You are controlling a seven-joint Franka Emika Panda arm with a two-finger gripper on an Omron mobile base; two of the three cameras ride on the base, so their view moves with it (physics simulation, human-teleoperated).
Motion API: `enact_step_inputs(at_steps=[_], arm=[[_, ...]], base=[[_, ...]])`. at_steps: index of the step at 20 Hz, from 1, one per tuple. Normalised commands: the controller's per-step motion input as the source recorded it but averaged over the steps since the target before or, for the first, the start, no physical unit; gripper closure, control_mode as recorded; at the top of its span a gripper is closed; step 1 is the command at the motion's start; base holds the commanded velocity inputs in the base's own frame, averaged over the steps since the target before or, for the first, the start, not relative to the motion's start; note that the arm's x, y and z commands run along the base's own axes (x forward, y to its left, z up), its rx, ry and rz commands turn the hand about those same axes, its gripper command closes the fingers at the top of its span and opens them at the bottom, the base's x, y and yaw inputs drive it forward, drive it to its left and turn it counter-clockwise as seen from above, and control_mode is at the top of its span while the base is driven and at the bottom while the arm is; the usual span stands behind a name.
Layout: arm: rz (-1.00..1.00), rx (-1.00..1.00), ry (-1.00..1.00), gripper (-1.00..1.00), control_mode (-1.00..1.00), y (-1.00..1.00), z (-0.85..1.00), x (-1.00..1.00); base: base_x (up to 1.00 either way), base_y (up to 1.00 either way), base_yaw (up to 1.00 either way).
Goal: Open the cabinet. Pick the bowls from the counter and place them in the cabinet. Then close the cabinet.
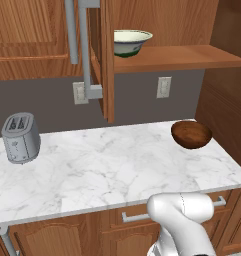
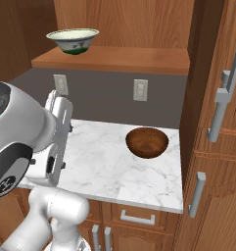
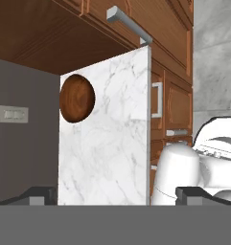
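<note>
Brown bowl (image 3: pixel 77 98) lies well beyond open pincer (image 3: pixel 115 194) (untouched).

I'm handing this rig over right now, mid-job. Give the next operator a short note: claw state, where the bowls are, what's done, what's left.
Claw: open, holding nothing, its camera rolled sideways and looking along the counter.
Cabinet: doors open.
Cream bowl: already on the cabinet shelf, upright.
Brown bowl: on the counter near its right end, close to the back wall, upright.
Toaster: at the counter's left end, out of the way.
Done: cabinet opened, first bowl shelved.
Left: pick the brown bowl, place it on the shelf, close both doors.
</note>
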Motion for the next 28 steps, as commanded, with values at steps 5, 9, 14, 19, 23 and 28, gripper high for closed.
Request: enact_step_inputs(at_steps=[5,9,14,19,23,28], arm=[[0.00,0.00,0.02,-1.00,-1.00,0.00,-0.48,0.00],[0.00,0.00,0.00,-1.00,-1.00,0.00,-0.42,0.00],[0.01,0.00,0.00,-1.00,-1.00,0.00,-0.37,0.05],[0.02,0.00,0.07,-1.00,-1.00,-0.05,-0.08,0.21],[0.04,0.00,0.00,-1.00,-1.00,-0.03,0.00,0.40],[0.06,0.00,0.00,-1.00,-1.00,-0.16,0.00,0.35]], base=[[0.00,0.00,0.00],[0.00,0.00,0.00],[0.00,0.00,0.00],[0.00,0.00,0.00],[0.00,0.00,0.00],[0.00,0.00,0.00]])
